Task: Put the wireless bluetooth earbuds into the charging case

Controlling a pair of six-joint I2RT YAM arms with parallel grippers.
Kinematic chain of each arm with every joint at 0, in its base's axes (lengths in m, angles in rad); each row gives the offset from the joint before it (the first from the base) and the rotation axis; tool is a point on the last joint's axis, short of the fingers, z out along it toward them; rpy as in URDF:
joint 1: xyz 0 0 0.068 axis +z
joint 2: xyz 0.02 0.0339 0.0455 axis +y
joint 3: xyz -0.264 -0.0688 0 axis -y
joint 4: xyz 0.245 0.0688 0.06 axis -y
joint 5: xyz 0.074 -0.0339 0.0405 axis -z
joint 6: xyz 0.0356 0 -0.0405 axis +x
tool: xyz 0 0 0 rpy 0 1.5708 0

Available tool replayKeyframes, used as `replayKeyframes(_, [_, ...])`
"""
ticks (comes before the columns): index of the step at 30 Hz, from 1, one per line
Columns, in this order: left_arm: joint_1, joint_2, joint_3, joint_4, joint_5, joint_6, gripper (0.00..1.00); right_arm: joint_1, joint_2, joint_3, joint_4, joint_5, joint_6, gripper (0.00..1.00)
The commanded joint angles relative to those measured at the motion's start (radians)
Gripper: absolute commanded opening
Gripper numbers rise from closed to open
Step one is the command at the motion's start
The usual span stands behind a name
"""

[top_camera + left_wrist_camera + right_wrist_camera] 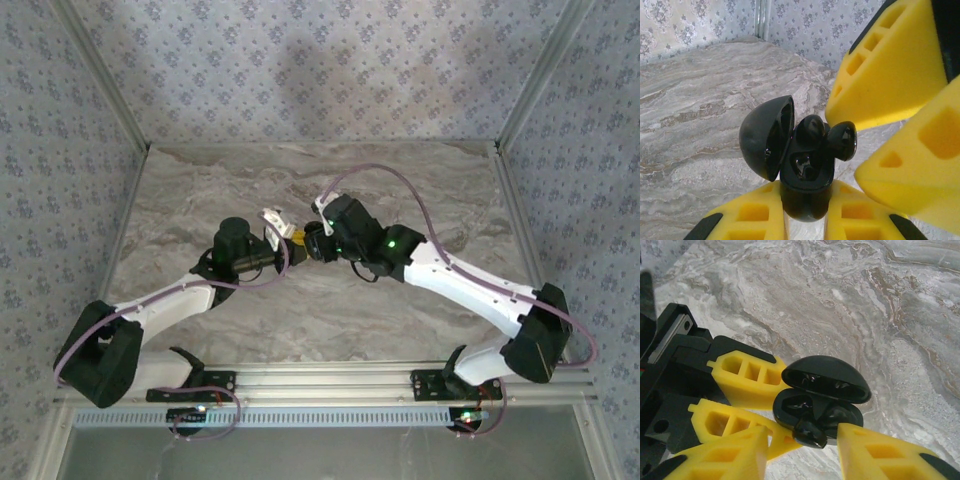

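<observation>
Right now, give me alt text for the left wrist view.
The left hand clamps a glossy black oval charging case, lid open leftward, over a marbled grey table. A small round black earbud perches at its right rim, between the parted yellow fingers of the right hand.

I can read nothing here: no lettering, brand, number or sign shows on the black charging case (805, 200) or the yellow fingers (890, 65).
</observation>
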Motion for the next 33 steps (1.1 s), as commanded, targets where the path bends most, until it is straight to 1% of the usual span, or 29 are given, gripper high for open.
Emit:
replayKeyframes(1, [0.001,-0.032,0.033,0.054,0.009,0.021,0.14,-0.028,-0.065,-0.009,0.018,-0.067,0.041,0.47])
replayKeyframes(3, [0.001,-0.032,0.031,0.054,0.011,0.021,0.14,-0.048,-0.092,-0.024,0.054,-0.109,0.045,0.5])
replayKeyframes(6, [0.0,-0.035,0.029,0.053,0.011,0.021,0.14,-0.07,-0.134,-0.041,0.09,-0.172,0.059,0.51])
replayKeyframes(8, [0.0,-0.033,0.029,0.055,0.011,0.019,0.14,-0.091,-0.164,-0.101,0.127,-0.216,0.09,0.51])
replayKeyframes(11, [0.0,-0.033,0.029,0.057,0.012,0.019,0.14,-0.133,-0.194,-0.151,0.179,-0.297,0.15,0.47])
replayKeyframes(15, [0.001,-0.031,0.031,0.059,0.014,0.018,0.14,-0.179,-0.188,-0.184,0.205,-0.387,0.224,0.39])
replayKeyframes(20, [0.001,-0.029,0.03,0.062,0.017,0.015,0.14,-0.204,-0.16,-0.204,0.245,-0.433,0.273,0.3])
replayKeyframes(26, [0.0,-0.029,0.032,0.064,0.017,0.016,0.14,-0.215,-0.126,-0.207,0.295,-0.473,0.276,0.26])
replayKeyframes(28, [0.0,-0.029,0.032,0.064,0.017,0.016,0.14,-0.218,-0.118,-0.207,0.303,-0.476,0.302,0.25])
replayKeyframes(33, [0.001,-0.029,0.033,0.065,0.019,0.015,0.14,-0.224,-0.1,-0.205,0.318,-0.485,0.302,0.24])
